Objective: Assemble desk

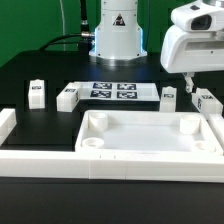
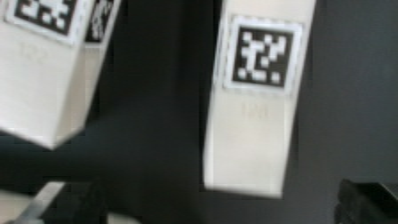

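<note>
- The desk's tabletop [image 1: 150, 130] lies rim-up on the black table [image 1: 40, 70], toward the front of the exterior view. Its near side is against the long white border wall [image 1: 110, 160], and round sockets show in its near corners.
- The four legs lie loose on the table behind the tabletop, apart from it.
- Two are toward the exterior view's left: the far-left leg [image 1: 37, 93] and the inner-left leg [image 1: 68, 97].
- Two are toward the exterior view's right: the inner-right leg [image 1: 168, 97] and the far-right leg [image 1: 207, 103].
- The marker board [image 1: 112, 90] lies flat between the two pairs.
- The gripper [image 1: 189, 84] hangs over the right-hand pair, clear of both legs.
- Its fingers [image 2: 68, 205] are spread wide with nothing clamped between them.
- The wrist view looks down on two tagged legs lying side by side on the dark surface.
- The arm's base [image 1: 118, 35] stands behind the marker board.
</note>
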